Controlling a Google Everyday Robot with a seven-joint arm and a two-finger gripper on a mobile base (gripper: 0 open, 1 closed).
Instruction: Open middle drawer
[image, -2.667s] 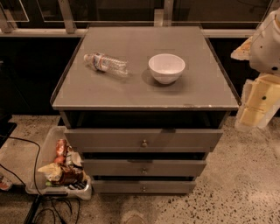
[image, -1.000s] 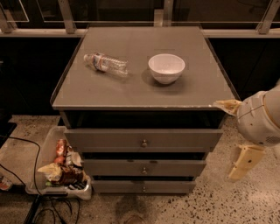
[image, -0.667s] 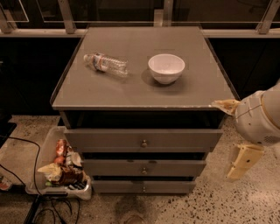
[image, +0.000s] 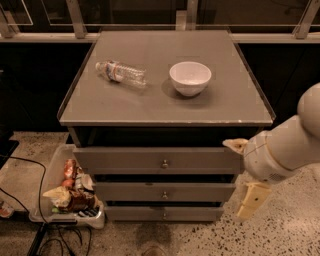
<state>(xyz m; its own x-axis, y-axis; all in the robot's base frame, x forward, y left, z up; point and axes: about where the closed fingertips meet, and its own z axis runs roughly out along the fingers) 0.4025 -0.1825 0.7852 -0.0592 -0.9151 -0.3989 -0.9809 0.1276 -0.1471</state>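
The middle drawer (image: 135, 191) is the second of three grey fronts in the cabinet, with a small round knob (image: 164, 195) at its centre. Its front sits pushed in, about flush with the others. My gripper (image: 234, 180) hangs at the cabinet's right front corner, level with the top and middle drawers. It is open: one cream finger (image: 235, 145) lies by the top drawer's right end and the other (image: 252, 200) points down toward the floor. Nothing is between them, and the gripper is well to the right of the knob.
On the cabinet top (image: 125, 102) lie a plastic water bottle (image: 121, 73) and a white bowl (image: 190, 77). The top drawer (image: 120, 160) and bottom drawer (image: 130, 213) are shut. A clear bin of snack packs (image: 67, 192) and cables (image: 25, 200) sit on the floor at left.
The arm has dropped from the upper right to the cabinet's right front corner at drawer height, then edged slightly left. The drawers have not moved.
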